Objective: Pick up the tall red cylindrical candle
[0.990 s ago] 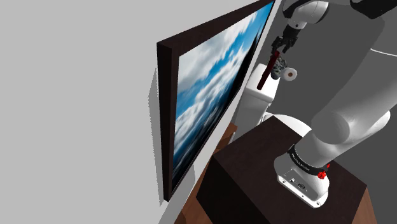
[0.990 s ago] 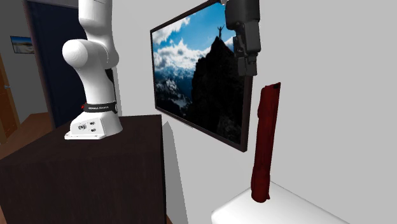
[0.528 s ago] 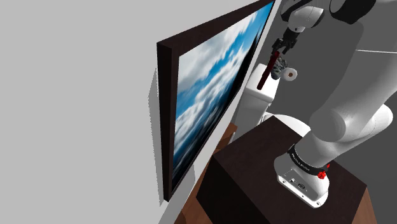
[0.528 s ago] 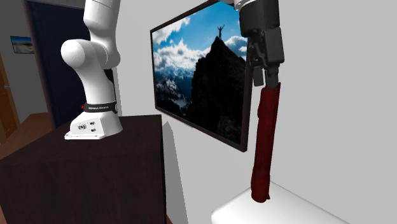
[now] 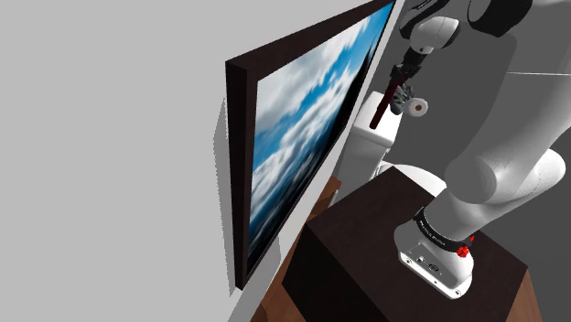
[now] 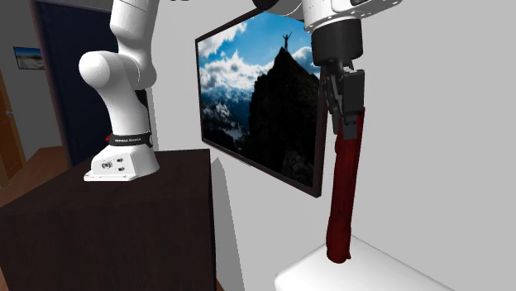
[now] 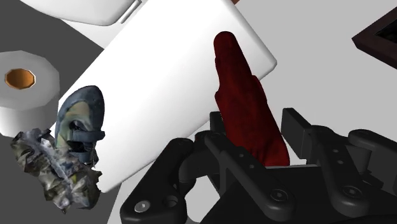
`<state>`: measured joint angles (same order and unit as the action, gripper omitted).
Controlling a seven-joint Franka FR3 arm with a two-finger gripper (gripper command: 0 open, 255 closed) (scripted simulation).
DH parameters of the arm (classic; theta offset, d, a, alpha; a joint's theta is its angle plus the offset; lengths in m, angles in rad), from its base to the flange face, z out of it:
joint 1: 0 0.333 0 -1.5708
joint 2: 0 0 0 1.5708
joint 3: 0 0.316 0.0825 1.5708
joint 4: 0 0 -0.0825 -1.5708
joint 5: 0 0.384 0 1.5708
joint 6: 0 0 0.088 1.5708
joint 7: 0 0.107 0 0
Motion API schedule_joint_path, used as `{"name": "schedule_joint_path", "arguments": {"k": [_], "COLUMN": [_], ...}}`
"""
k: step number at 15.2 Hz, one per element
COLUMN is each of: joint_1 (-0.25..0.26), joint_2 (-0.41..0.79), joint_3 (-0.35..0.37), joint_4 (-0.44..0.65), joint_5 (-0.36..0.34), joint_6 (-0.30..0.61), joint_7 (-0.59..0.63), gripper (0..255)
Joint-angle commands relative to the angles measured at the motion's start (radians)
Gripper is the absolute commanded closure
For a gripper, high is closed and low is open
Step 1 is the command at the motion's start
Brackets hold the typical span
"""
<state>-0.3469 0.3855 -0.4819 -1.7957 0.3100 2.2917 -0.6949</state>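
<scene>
One tall dark-red candle (image 6: pixel 343 198) stands on white toilet cistern lid (image 6: pixel 389 273), beside framed mountain picture (image 6: pixel 256 99) on wall. Black hand (image 6: pixel 347 116) sits over candle top, fingers apart either side. Sliver of gap at one finger, so seemingly not clamping. Toilet-paper roll (image 7: pixel 25 83) near cistern, a short way from candle.

Candle (image 6: pixel 343 198) upright on toilet tank lid (image 6: pixel 389 269); claw (image 6: pixel 347 112) around its top end.
Second exterior view: framed picture (image 6: pixel 256 99) on wall at 10 o'clock from candle; stand (image 6: pixel 99 215) at 8 o'clock; arm base (image 6: pixel 121 161) on stand top.
Shoulder view: lid at 12 o'clock from stand, picture at 10 o'clock; paper roll (image 5: pixel 419 107) at 4 o'clock from candle, near it.
Small lumpy object (image 7: pixel 63 153) lies between candle and roll, beside lid's edge.
</scene>
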Motion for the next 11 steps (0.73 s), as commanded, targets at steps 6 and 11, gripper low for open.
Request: {"name": "schedule_joint_path", "arguments": {"k": [6,11], "joint_1": [0.001,0.005], "joint_2": [0.0,-0.019], "joint_3": [0.0,-0.007], "joint_4": [-0.002,0.014], "joint_5": [0.0,-0.015], "joint_6": [0.002,-0.031], "joint_7": [0.0,0.011], "gripper": [255,255]}}
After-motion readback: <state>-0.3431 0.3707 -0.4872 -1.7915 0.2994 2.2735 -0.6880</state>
